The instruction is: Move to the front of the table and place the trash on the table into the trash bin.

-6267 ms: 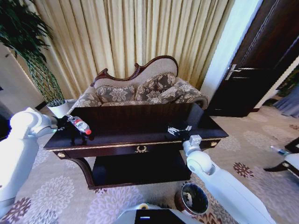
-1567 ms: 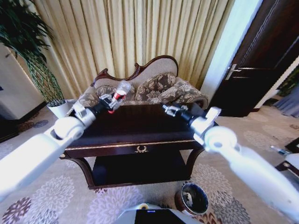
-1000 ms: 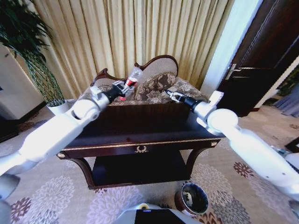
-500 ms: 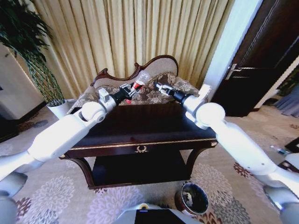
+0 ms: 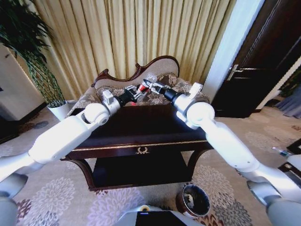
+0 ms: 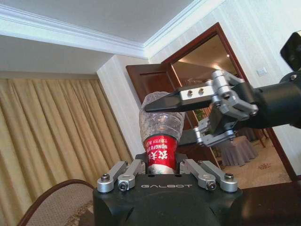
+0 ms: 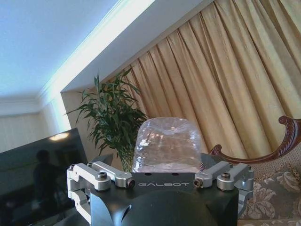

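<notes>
Bottle hangs in the air above the table's far edge, gripped at its red label by the left gripper, jaws closed on it. Right gripper meets it, fingers spread wide around its clear base. Trash bin stands on the carpet by the table's near right corner.

bottle: clear, red label, white print | tabletop: dark brown, gold trim and wreath | bin: copper-brown, black liner | carpet: beige, purple flowers | curtains: gold | sofa: floral
</notes>
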### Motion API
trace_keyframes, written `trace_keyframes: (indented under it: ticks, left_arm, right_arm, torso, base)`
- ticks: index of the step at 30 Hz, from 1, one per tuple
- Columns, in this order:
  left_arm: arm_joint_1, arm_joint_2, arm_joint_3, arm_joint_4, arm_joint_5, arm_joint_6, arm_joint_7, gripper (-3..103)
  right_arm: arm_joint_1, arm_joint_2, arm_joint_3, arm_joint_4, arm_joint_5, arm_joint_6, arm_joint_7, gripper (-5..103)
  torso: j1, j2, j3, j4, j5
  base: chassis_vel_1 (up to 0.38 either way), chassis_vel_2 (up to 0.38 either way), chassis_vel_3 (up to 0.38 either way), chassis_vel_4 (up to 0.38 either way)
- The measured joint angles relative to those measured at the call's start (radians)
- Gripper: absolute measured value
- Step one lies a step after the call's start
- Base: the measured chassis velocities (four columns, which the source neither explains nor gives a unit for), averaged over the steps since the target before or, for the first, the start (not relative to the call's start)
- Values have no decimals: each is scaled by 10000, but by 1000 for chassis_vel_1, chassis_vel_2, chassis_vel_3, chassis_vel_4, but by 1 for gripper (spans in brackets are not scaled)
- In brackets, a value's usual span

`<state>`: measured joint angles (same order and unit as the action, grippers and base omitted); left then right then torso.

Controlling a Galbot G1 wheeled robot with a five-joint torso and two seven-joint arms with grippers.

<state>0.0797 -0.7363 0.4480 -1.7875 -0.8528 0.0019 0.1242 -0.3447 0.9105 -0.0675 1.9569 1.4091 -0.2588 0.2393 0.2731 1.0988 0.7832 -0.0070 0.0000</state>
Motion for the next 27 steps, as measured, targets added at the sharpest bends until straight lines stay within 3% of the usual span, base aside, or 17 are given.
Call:
trace_keyframes:
  ticks: [9,14,17,22,25,27]
  left_arm:
    - [85,-98,74,-101,18,10,-18,27]
    - [131,-184,111,-82,42,13,-57,27]
    - [172,-253,157,-58,98,-6,-59,27]
    - [198,-337,183,-44,134,21,-67,27]
    - [200,-395,216,-42,138,21,-173,27]
    - [201,-482,303,-120,49,93,-596,24]
  right_arm:
    - [-39,69,-30,31,-210,45,244,101]
    - [-220,-25,49,74,-335,88,286,87]
    - [-419,-125,116,163,-392,135,306,71]
    - [-555,-272,175,227,-421,146,281,61]
    - [-572,-340,223,234,-404,145,248,55]
    - [-574,-355,261,204,-387,141,193,48]
  torso:
    - [0,0,0,0,-1]
    - [0,0,0,0,0]
    - [0,0,0,0,0]
    - [0,0,0,-1,0]
    - [0,0,0,0,0]
    - [0,0,0,0,1]
  base:
    - [0,0,0,0]
    - [0,0,0,0]
    - [0,0,0,0]
    - [0,0,0,0]
    - [0,0,0,0]
    - [0,0,0,0]
